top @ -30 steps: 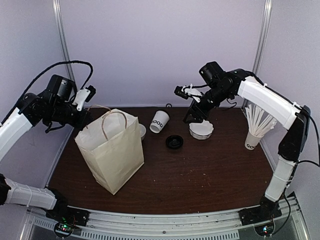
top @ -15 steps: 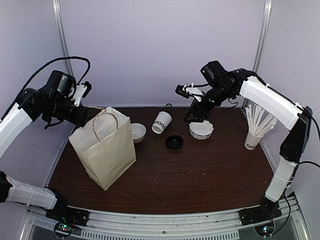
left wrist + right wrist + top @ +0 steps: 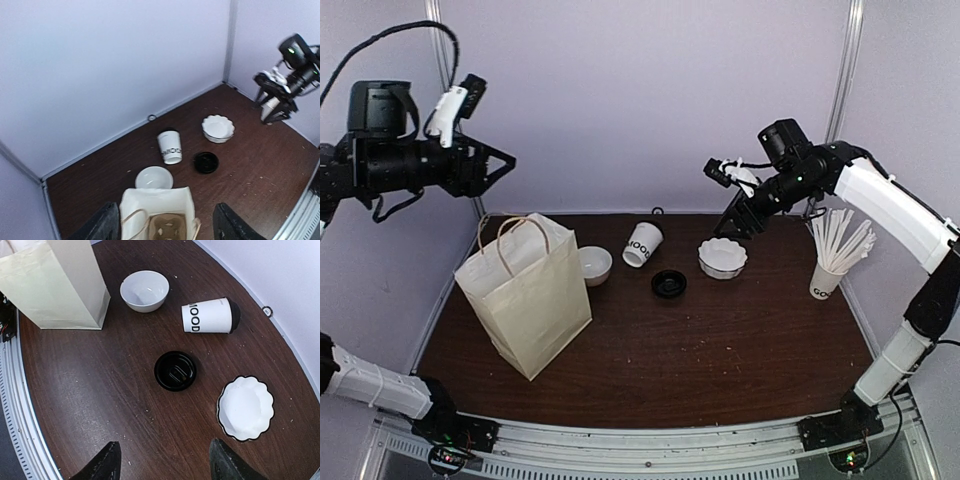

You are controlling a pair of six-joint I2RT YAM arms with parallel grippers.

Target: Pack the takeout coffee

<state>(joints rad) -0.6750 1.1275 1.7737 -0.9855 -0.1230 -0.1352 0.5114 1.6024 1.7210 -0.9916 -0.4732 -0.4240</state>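
Observation:
The takeout coffee cup [image 3: 640,243], white with dark letters, lies on its side at the back middle of the table, also in the left wrist view [image 3: 170,146] and the right wrist view [image 3: 210,316]. Its black lid [image 3: 668,284] is on; a separate black round piece lies in front of it [image 3: 175,371] [image 3: 206,162]. A paper bag [image 3: 525,290] stands open at the left [image 3: 160,215]. My left gripper [image 3: 503,163] hangs open high above the bag [image 3: 167,227], holding nothing. My right gripper [image 3: 740,222] is open above the table behind a scalloped bowl, empty [image 3: 165,462].
A scalloped white bowl [image 3: 722,258] sits right of the black round piece. A plain white bowl [image 3: 593,263] stands between bag and cup [image 3: 144,290]. A cup of white sticks [image 3: 828,275] stands at the right edge. White walls close the back and sides.
My left gripper opened, let go of the bag's handle and rose up; the bag shifted left and stands alone. My right gripper drifted right and up.

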